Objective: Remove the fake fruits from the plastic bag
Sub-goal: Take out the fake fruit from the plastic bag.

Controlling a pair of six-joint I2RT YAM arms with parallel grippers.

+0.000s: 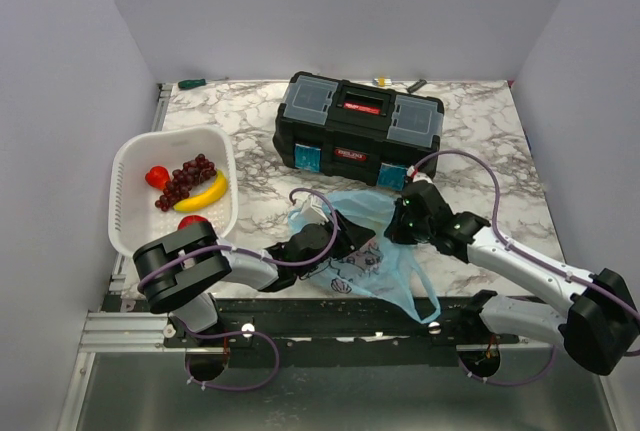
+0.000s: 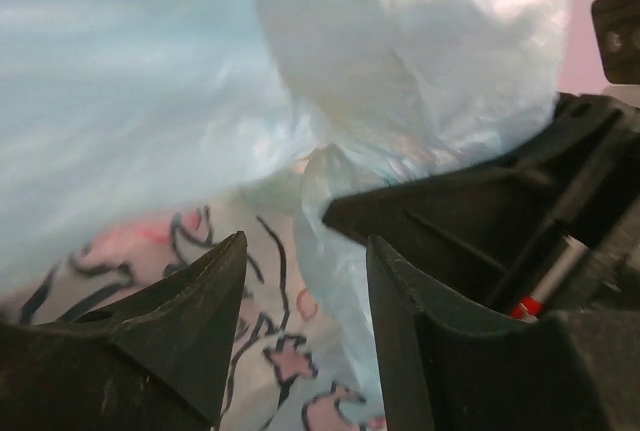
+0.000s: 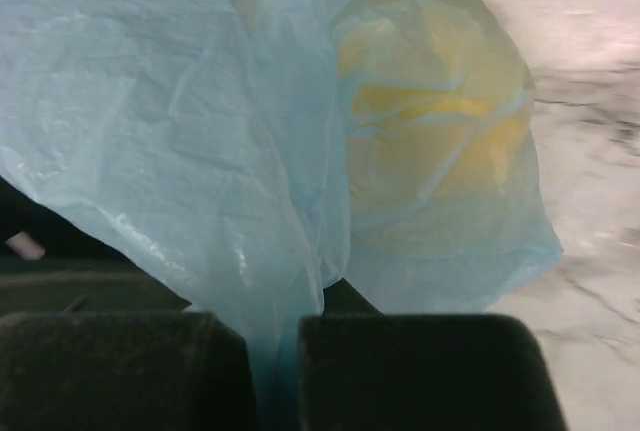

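Note:
The light-blue plastic bag (image 1: 372,256) lies crumpled at the front middle of the table, its handles trailing toward the near edge. An orange-yellow round fruit (image 3: 440,141) shows through the film in the right wrist view. My right gripper (image 1: 402,223) (image 3: 275,323) is shut on a fold of the bag (image 3: 180,131). My left gripper (image 1: 333,233) (image 2: 305,246) is open at the bag's left side, with printed film (image 2: 270,351) between its fingers. The banana (image 1: 206,194) and grape bunch (image 1: 186,179) lie in the white basket (image 1: 125,166), with two red fruits (image 1: 157,177) (image 1: 192,222).
A black toolbox (image 1: 358,126) with red labels stands just behind the bag. The white basket sits at the left edge. A green-handled tool (image 1: 190,83) and small items (image 1: 385,81) lie along the back wall. Walls close in the sides.

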